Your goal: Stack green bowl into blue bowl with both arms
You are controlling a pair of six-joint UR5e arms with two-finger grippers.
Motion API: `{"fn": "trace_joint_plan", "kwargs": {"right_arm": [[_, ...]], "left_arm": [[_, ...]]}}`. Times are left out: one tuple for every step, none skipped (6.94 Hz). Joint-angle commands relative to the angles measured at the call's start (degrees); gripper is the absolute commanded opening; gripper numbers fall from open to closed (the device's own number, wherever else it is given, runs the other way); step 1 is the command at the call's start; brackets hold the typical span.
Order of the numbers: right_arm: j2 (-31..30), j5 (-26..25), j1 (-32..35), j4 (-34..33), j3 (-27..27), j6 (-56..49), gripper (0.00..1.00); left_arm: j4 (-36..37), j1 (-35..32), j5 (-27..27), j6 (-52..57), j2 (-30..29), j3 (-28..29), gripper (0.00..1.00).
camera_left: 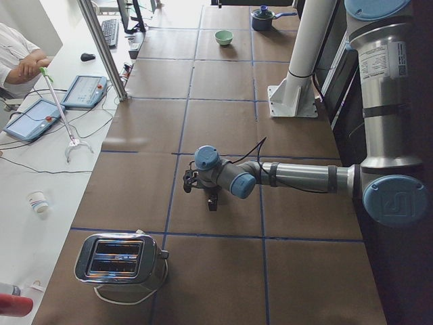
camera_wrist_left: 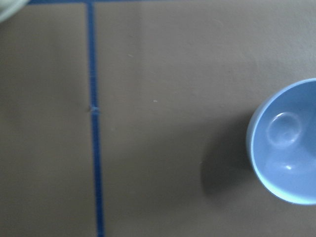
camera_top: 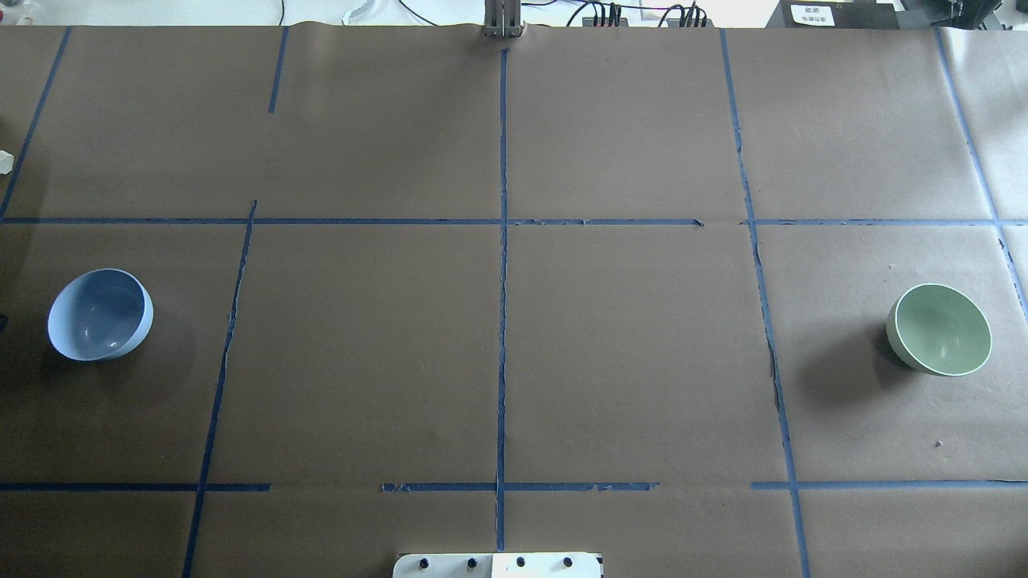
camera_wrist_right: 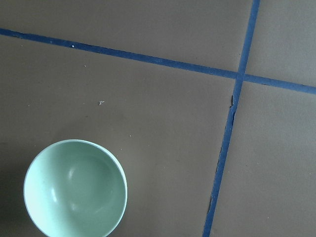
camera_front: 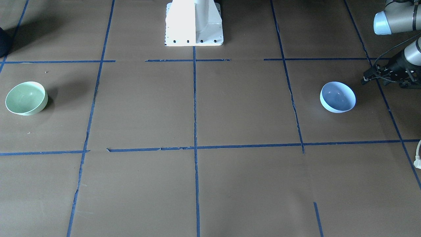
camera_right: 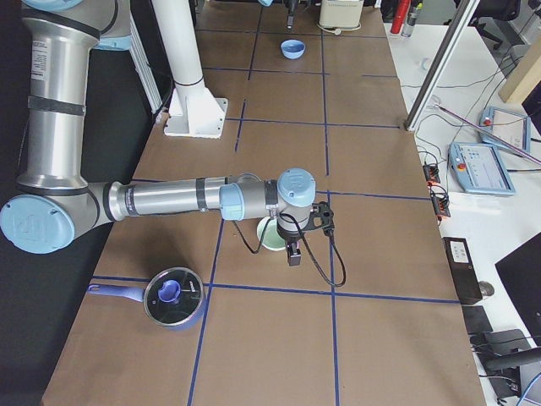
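Observation:
The green bowl (camera_front: pixel 26 98) stands upright on the brown table, far on my right side (camera_top: pixel 940 329). The blue bowl (camera_front: pixel 337 97) stands upright far on my left side (camera_top: pixel 99 314). My left gripper (camera_front: pixel 370 77) hangs just beyond the blue bowl's outer side. The left wrist view shows that bowl (camera_wrist_left: pixel 289 143) at its right edge, with no fingers in view. My right gripper (camera_right: pixel 292 254) hovers beyond the green bowl's outer side. The right wrist view shows that bowl (camera_wrist_right: pixel 76 190) at lower left. Both grippers are open.
Blue tape lines divide the table into squares. The white pedestal base (camera_front: pixel 194 24) stands at the middle of my edge. A toaster (camera_left: pixel 122 261) sits past the left arm at the table's end. A blue lidded pot (camera_right: pixel 173 298) sits near the right arm.

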Motion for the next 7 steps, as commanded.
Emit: {"fn": "trace_joint_plan", "kwargs": {"right_arm": [[0.01,0.10,-0.22,0.00,-0.39,0.08,1.00],[0.01,0.10,-0.48,-0.09,-0.65,0.08,1.00],[0.01,0.10,-0.75,-0.09,-0.92,0.08,1.00],[0.01,0.10,-0.92,-0.09,-0.92,0.08,1.00],[0.01,0.10,-1.10,-0.09,-0.92,0.08,1.00],[0.01,0.10,-1.36,-0.09,-1.01,-0.01,1.00],[0.10,-0.07,-1.97,0.09,-0.92,0.08,1.00]], "left_arm": [[-6.50,4.52,0.13,-6.37,-3.22,3.84,0.98],[-6.75,6.20,-0.04,-8.90,-5.24,5.41,0.82],[-6.84,7.17,0.04,-10.05,-5.70,5.86,0.38],[-6.85,7.18,-0.13,-10.15,-5.96,5.87,0.05],[-6.85,7.27,-0.30,-11.11,-7.27,5.09,0.00],[-7.02,7.88,-0.48,-19.12,-13.03,4.30,0.00],[-6.76,11.89,-0.31,-33.04,-21.87,4.29,0.00]]}}
